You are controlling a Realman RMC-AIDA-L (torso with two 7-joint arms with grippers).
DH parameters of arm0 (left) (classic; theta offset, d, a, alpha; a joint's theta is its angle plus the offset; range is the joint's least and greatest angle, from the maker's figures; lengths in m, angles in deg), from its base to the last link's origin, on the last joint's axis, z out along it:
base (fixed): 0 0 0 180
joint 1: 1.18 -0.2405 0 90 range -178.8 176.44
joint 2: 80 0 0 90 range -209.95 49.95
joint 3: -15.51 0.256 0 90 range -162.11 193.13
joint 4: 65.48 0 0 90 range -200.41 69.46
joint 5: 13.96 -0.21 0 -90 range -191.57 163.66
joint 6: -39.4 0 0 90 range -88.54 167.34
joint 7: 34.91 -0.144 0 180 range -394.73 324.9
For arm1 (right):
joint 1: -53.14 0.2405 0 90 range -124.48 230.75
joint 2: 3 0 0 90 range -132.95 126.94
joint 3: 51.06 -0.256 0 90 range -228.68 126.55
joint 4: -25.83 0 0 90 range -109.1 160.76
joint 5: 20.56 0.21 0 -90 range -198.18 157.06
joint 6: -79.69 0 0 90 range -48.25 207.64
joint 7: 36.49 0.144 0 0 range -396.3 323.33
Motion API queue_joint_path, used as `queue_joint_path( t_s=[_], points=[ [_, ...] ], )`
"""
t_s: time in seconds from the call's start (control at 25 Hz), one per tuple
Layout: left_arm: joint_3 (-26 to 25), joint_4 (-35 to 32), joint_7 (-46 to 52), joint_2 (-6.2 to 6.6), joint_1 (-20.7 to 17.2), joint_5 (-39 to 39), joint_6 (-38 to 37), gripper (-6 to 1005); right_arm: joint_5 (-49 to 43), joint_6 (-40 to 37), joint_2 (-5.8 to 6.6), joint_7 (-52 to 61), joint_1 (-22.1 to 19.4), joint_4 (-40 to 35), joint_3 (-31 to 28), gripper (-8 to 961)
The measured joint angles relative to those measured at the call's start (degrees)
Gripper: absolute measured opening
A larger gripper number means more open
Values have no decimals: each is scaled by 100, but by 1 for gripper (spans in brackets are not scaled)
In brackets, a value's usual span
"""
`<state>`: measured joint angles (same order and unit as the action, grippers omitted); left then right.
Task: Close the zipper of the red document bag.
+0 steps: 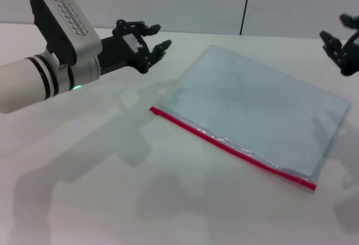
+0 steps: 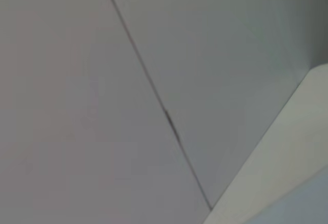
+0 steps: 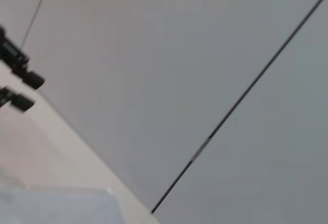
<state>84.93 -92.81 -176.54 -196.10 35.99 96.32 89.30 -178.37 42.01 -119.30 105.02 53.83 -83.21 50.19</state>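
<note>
Two grippers are seen in the head view, both held up off the white table (image 1: 112,200). The left gripper (image 1: 152,44) is found in the upper left of the frame, with its black fingers (image 1: 161,47) spread apart and nothing held. The right gripper (image 1: 336,36) is seen at the upper right edge, also spread apart. The red document bag (image 1: 258,110) is laid flat in the middle right. The zipper (image 1: 231,148) is run along its lower edge.
</note>
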Motion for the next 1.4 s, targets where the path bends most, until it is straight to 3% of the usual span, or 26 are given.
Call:
queue_joint_path(
  t_s=[0.12, 0.36, 0.52, 0.68, 1.04, 1.4],
  points=[
    [-14, -1, 0, 2, -41, 181, 435, 246, 28, 369, 2, 103, -51, 103, 0, 290],
    [-82, -11, -77, 29, -398, 1153, 1548, 489, 161, 1560, -3, 340, -71, 723, 306, 534],
    [-467, 87, -350, -16, -732, 1897, 2153, 495, 731, 2979, 16, 357, 19, 1572, 593, 532],
    [-608, 651, -520, -24, -816, 2848, 2461, 494, 1561, 4794, 17, 425, 245, 2746, 809, 529],
    [-615, 1856, -1842, -87, -818, 3988, 3033, 488, 2653, 8356, 1, 1977, 1211, 6057, 1687, 523],
    [-615, 2419, -2108, -88, -654, 4330, 3032, 482, 4237, 8963, -16, 1978, 2069, 7362, 2566, 519]
  ],
)
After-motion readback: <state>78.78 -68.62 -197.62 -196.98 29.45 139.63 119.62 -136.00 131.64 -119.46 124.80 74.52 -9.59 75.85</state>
